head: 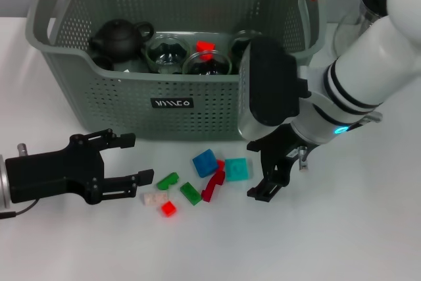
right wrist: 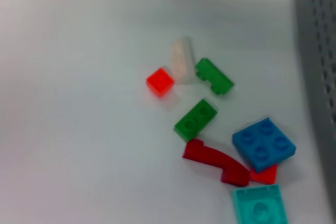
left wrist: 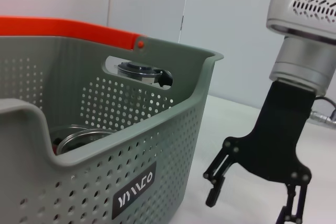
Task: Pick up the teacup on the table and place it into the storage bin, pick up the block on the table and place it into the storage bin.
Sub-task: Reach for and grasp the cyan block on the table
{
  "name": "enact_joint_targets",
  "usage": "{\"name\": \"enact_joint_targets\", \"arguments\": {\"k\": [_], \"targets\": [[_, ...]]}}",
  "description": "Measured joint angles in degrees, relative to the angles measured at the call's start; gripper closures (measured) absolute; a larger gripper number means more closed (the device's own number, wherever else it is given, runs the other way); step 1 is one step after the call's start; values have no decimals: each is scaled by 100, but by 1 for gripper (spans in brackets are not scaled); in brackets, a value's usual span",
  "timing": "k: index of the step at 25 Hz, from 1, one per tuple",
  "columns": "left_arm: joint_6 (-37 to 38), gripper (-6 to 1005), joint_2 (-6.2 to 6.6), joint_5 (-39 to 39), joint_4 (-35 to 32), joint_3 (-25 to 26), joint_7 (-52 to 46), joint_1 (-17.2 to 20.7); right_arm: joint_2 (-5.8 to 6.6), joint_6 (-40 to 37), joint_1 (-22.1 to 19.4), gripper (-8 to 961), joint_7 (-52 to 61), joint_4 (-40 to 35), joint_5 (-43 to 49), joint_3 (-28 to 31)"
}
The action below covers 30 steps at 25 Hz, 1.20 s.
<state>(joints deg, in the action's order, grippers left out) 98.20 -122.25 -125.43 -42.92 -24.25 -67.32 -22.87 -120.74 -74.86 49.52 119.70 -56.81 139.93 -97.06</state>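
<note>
The storage bin [head: 131, 90] stands at the back of the table and fills the near side of the left wrist view [left wrist: 105, 129]. Glass teacups [head: 168, 54] and a red block [head: 205, 47] lie inside it; no teacup shows on the table. Loose blocks lie in front of the bin: blue [head: 205, 162], teal [head: 237, 169], red [head: 213, 186], two green ones [head: 191, 193] and a small red one [head: 168, 208]. My right gripper [head: 256, 169] hangs open and empty just right of the teal block. My left gripper [head: 137, 158] stands open left of the blocks, low over the table.
A black teapot [head: 118, 37] sits in the bin's left part. A glass vessel [head: 365, 4] stands behind my right arm at the back right. A pale block [head: 154, 197] lies beside the small red one. The bin wall [right wrist: 320, 51] borders the blocks.
</note>
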Motion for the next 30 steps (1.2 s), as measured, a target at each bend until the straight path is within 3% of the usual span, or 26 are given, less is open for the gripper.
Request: {"name": "enact_joint_targets", "arguments": {"k": [15, 30], "targets": [[-39, 185, -18, -22, 12, -1, -62, 10, -3, 881, 244, 70, -172, 889, -439, -166], [-47, 185, -18, -35, 12, -1, -62, 19, -13, 1137, 269, 83, -372, 1252, -814, -181]]}}
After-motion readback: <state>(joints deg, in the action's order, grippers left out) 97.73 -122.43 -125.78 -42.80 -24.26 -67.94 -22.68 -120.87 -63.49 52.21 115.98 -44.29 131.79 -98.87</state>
